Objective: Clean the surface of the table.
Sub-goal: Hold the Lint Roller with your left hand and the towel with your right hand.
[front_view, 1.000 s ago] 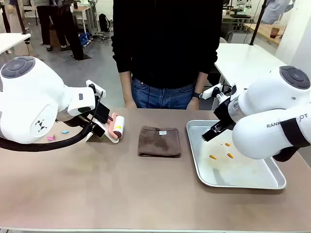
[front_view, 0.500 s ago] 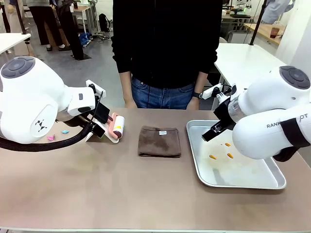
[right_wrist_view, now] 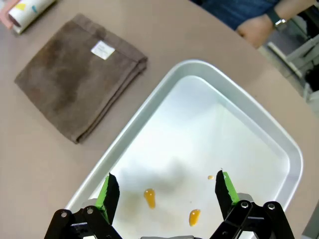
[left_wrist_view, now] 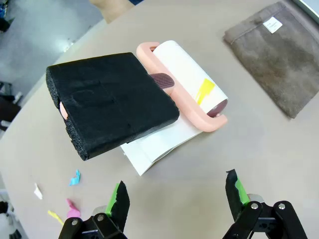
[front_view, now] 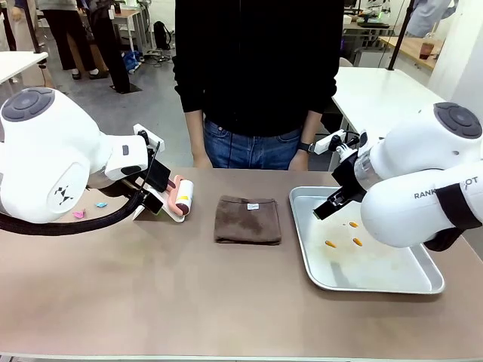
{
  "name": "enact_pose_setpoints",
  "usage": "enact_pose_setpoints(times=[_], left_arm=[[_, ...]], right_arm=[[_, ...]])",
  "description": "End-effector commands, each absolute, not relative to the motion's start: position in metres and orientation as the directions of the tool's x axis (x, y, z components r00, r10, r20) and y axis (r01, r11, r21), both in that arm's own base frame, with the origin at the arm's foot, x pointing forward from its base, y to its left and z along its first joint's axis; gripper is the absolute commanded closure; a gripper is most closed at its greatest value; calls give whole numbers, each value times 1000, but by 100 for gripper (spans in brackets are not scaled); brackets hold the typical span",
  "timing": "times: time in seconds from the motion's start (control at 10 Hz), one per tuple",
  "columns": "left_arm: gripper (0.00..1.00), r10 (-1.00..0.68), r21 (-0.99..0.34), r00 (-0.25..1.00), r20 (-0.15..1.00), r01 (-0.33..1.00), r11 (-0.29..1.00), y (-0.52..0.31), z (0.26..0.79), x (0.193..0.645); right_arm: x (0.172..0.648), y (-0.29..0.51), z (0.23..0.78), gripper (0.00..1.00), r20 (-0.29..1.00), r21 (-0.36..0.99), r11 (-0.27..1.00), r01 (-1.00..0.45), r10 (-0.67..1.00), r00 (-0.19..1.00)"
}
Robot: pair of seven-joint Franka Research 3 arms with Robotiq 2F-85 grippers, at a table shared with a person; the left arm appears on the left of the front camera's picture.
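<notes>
The tan-brown table (front_view: 226,302) carries small coloured paper scraps (front_view: 78,214) at its left, seen too as paper scraps (left_wrist_view: 74,178) in the left wrist view. My left gripper (front_view: 153,188) hangs open just above the table, with empty jaws. Right before the left gripper (left_wrist_view: 177,194) lies a pink lint roller (left_wrist_view: 189,87), its handle wrapped in black foam. A folded brown cloth (front_view: 247,219) lies mid-table. My right gripper (front_view: 332,204) is open over a metal tray (front_view: 377,285), its fingertips (right_wrist_view: 108,191) above orange drops (right_wrist_view: 149,197).
A person in black stands at the far edge, one hand (front_view: 302,160) with a watch near the tray's far corner. The lint roller (front_view: 181,197) rests on a white slanted stand. The cloth (right_wrist_view: 79,82) lies beside the tray's rim (right_wrist_view: 149,107).
</notes>
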State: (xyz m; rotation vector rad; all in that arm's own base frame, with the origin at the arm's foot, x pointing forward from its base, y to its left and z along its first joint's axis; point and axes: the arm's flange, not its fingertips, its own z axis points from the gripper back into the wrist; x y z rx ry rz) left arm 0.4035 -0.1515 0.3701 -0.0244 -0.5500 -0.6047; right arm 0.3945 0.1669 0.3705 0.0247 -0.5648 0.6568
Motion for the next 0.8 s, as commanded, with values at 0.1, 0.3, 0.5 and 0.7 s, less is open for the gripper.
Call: enact_pose_setpoints(times=[0.1, 0.3, 0.5, 0.7], left_arm=[[0, -534, 136, 684, 498, 546, 826, -152, 370, 403], [0, -534, 136, 684, 498, 546, 826, -152, 370, 403], [0, -533, 135, 684, 498, 546, 827, -151, 370, 403], [0, -585, 105, 670, 456, 612, 784, -120, 397, 390]], right_arm=[[395, 167, 371, 0, 505, -152, 797, -584, 571, 648], [395, 167, 371, 0, 505, -152, 797, -584, 571, 648], [394, 167, 370, 0, 504, -152, 797, -584, 571, 648], [388, 153, 399, 0, 399, -113, 822, -558, 552, 732]])
